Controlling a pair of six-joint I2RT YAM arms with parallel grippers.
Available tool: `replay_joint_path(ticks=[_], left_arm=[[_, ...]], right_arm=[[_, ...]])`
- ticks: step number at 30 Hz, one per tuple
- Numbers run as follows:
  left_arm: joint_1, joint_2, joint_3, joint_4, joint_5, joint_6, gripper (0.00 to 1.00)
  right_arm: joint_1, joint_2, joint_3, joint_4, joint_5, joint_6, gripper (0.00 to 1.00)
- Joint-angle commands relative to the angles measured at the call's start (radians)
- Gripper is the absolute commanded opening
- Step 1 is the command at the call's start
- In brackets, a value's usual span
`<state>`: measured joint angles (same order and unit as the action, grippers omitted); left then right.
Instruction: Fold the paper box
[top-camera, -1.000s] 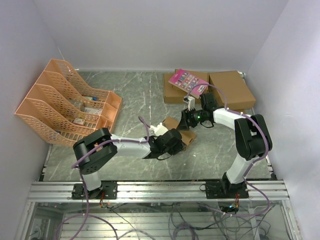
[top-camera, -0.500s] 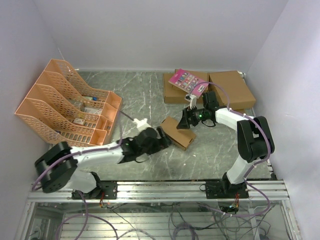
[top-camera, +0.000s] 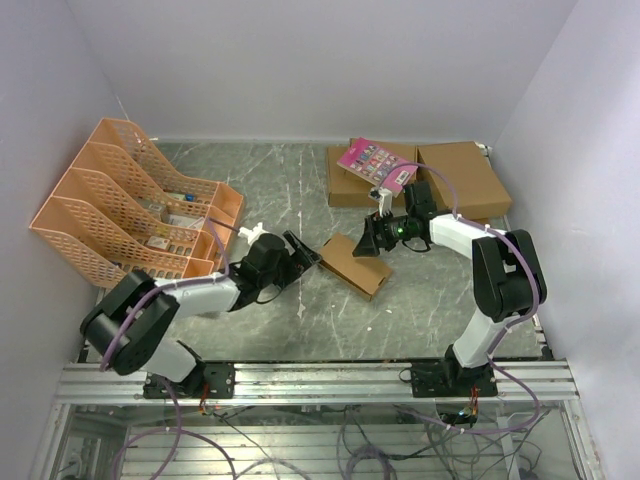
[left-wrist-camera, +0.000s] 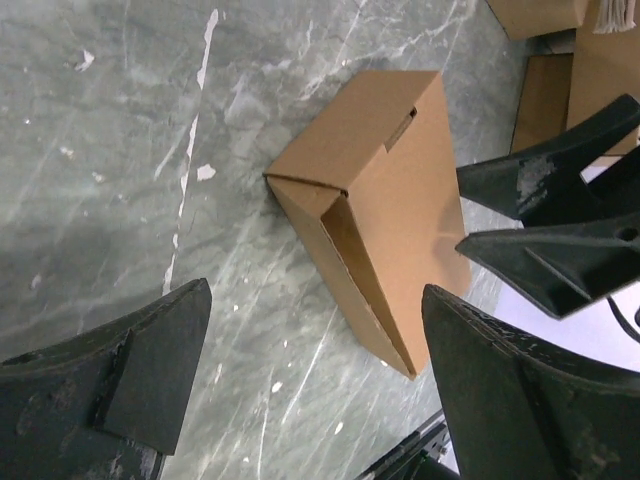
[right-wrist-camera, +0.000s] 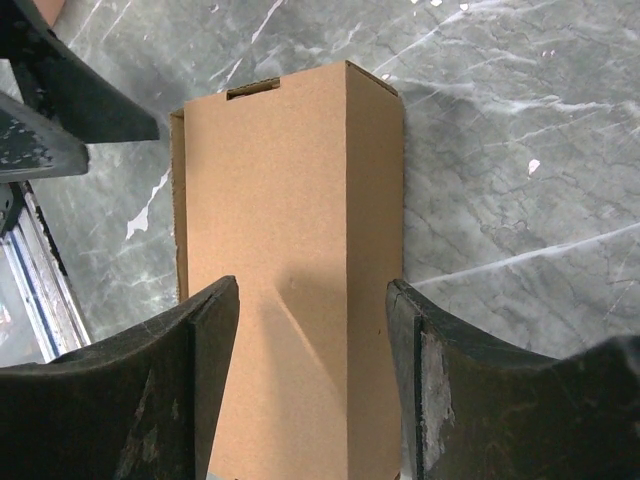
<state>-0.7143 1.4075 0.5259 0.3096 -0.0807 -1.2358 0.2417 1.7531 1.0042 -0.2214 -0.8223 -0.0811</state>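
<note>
- The paper box (top-camera: 355, 267) lies flat on the grey marbled table (top-camera: 290, 190), about mid-table, between my two arms.
- Its long axis runs aslant, from far left to near right. The end with the small cut slot (right-wrist-camera: 252, 89) faces the left arm.
- The right gripper (right-wrist-camera: 311, 285) is the nearer one. It sits over the middle of the box's far long side with its fingers apart, their gap narrower than the box. I cannot tell whether they press on the lid or hover just above it.
- The left gripper (left-wrist-camera: 315, 290) is spread wide and holds nothing. It reaches right up to the slotted end.
- The box is plain thin brown cardboard, matte, with sharp creases, already oblong in form. From the left wrist I see a dark gap along one long edge, so I judge that side is not fully tucked.
- I would expect the right claw to pin the lid while the left closes in on the gap.
- Behind the box are wider brown boxes (top-camera: 460, 175), one carrying a pink booklet (top-camera: 376, 163). An orange mesh file rack (top-camera: 130, 210) stands far left.
</note>
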Motion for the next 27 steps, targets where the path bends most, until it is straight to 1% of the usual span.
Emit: replay_joint_path(ticks=[1,4,9,11,12,15,17,22,23,25,27], left_arm=[[0.013,0.08,0.071,0.076,0.024,-0.025,0.95],[0.013,0.129,0.103,0.079,0.014,-0.041,0.85],[0.013,0.183,0.125,0.096,0.01,-0.062,0.74],[0.013,0.197,0.128,0.104,0.009,-0.069,0.62],[0.014,0.204,0.129,0.107,0.008,-0.072,0.58],[0.015,0.223,0.146,0.099,0.003,-0.07,0.57],[0.018,0.236,0.153,0.101,0.005,-0.07,0.53],[0.022,0.264,0.165,0.104,0.01,-0.074,0.52],[0.024,0.268,0.167,0.106,0.01,-0.075,0.49],[0.027,0.275,0.167,0.111,0.013,-0.077,0.4],[0.028,0.278,0.167,0.113,0.02,-0.076,0.28]], right_arm=[[-0.002,0.022,0.019,0.009,-0.002,0.008,0.59],[0.0,0.025,0.022,0.005,-0.005,0.006,0.59],[-0.001,0.028,0.022,0.002,-0.002,0.002,0.59],[-0.001,0.029,0.024,0.002,-0.001,0.001,0.59],[0.0,0.029,0.022,0.001,-0.001,0.001,0.58],[0.002,0.032,0.024,-0.003,0.001,-0.002,0.58],[0.003,0.034,0.025,-0.006,0.003,-0.004,0.58],[0.006,0.035,0.024,-0.01,0.006,-0.009,0.58],[0.008,0.037,0.024,-0.01,0.007,-0.01,0.57],[0.007,0.04,0.025,-0.012,0.008,-0.011,0.55],[0.01,0.043,0.025,-0.013,0.009,-0.011,0.55]])
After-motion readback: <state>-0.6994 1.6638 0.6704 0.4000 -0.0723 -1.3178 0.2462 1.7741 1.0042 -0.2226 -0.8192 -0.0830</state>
